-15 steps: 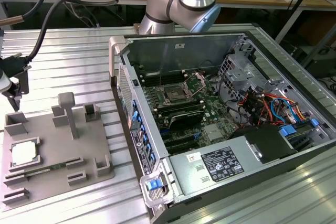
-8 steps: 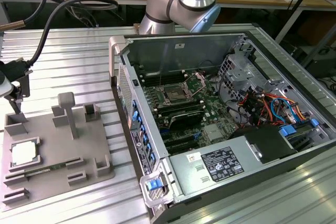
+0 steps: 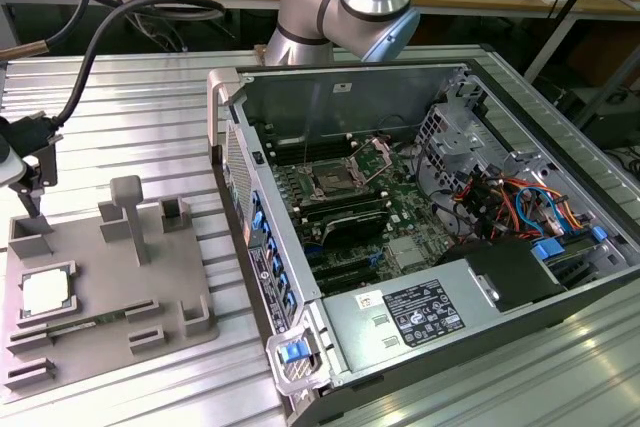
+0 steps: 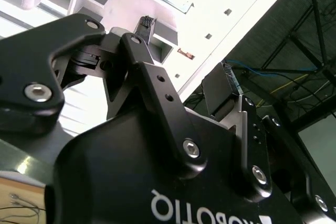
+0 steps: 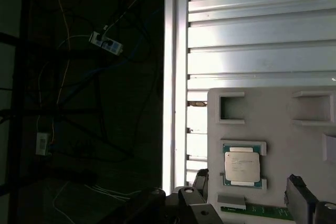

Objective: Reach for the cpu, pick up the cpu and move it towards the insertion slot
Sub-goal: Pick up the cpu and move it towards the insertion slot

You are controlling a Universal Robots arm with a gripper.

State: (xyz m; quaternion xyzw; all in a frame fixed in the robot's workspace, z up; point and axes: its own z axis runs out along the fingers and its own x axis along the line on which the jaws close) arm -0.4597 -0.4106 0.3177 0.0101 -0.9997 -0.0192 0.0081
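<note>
The gripper [image 3: 33, 187] hangs released, its fingers spread and holding nothing, over the grey tray [image 3: 195, 282] on the ribbed metal table [image 3: 130, 107]. In the exterior view the cpu [image 3: 46, 292] lies flat in its seat on the tray, at about six o'clock from the gripper and apart from it. In the first wrist view it shows between the two fingers [image 5: 300, 195]. The insertion slot [image 3: 331, 184] sits inside the computer case [image 3: 340, 97], at about two o'clock from the cpu and well apart from it.
</note>
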